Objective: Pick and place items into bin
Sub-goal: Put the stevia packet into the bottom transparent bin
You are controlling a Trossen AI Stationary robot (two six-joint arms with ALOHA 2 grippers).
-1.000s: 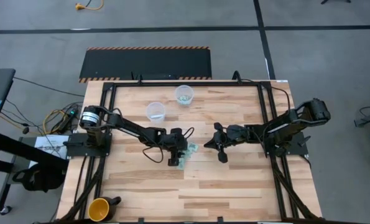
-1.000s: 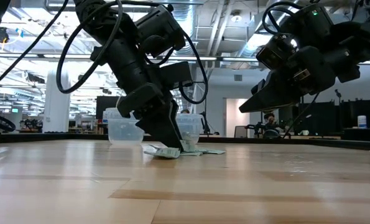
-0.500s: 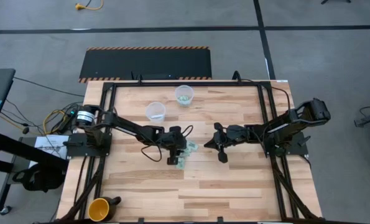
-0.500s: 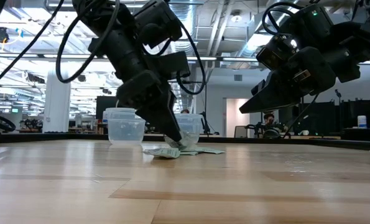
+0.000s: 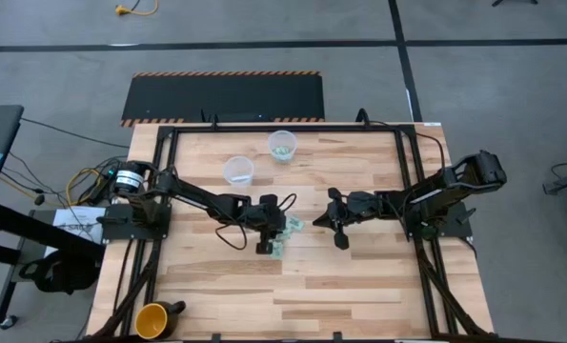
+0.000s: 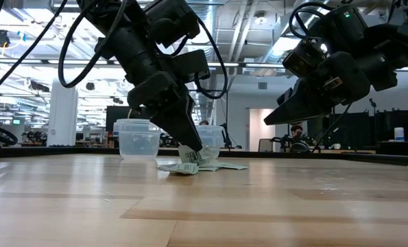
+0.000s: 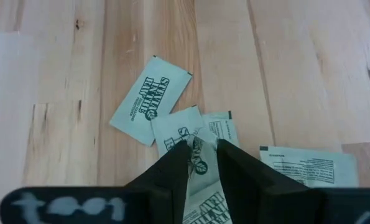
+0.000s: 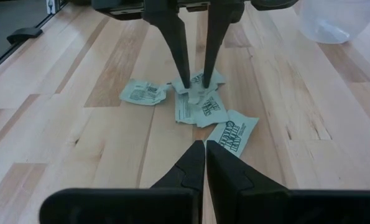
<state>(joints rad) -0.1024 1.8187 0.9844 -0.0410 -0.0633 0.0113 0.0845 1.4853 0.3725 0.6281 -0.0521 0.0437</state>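
Small mint-green and white packets [image 7: 150, 99] with dark print lie clustered mid-surface [image 5: 359, 276]. The left gripper [image 7: 201, 155] has its fingers narrowed around one crinkled packet [image 7: 200, 163]. Nearby, the right gripper [image 8: 204, 152] hovers, fingers together.

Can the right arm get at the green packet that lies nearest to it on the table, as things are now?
Probably yes. The nearest packet lies flat just ahead of the right gripper, with bare table between; its fingers are shut and must open first.

- Left gripper [image 6: 193, 152]: fingers angled down, tips pinching a packet [image 6: 188, 158] just above the table [image 6: 204, 206].
- Other packets [image 6: 180, 168]: flat on the table beneath the tips.
- Two clear cups [image 6: 136, 139]: upright behind the packets.
- Right gripper [image 6: 269, 118]: raised, well apart from the packets.
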